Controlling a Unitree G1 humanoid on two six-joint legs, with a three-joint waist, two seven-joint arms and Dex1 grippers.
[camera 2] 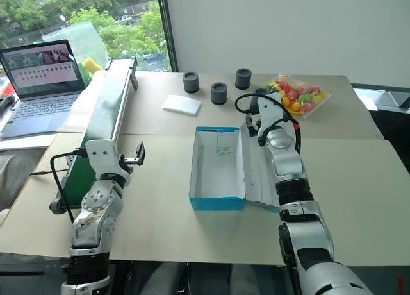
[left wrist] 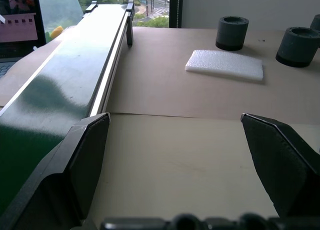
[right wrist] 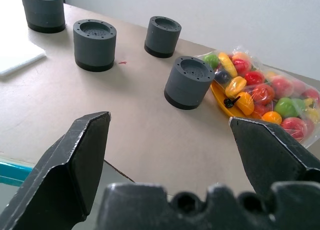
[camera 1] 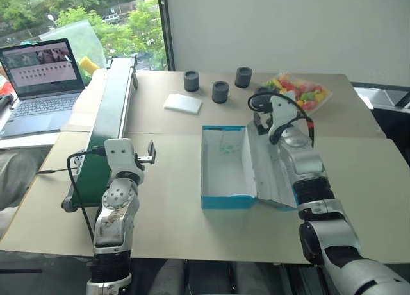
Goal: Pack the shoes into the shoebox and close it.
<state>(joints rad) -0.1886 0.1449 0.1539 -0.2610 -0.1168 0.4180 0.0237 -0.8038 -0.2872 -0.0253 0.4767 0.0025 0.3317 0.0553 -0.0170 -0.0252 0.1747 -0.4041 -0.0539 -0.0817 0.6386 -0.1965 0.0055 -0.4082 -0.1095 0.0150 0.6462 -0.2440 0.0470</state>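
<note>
Fingers (left wrist: pixel 90 155) of both arms spread beside empty shoebox (camera 1: pixel 227 173).

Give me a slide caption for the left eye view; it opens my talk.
Open, empty shoebox on the table, lid folded right under the right gripper; left gripper open nearby.

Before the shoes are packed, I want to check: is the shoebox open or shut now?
Open. The shoebox shows its white interior from above, nothing inside, and its flap lid lies folded out flat on the table beside it.
</note>
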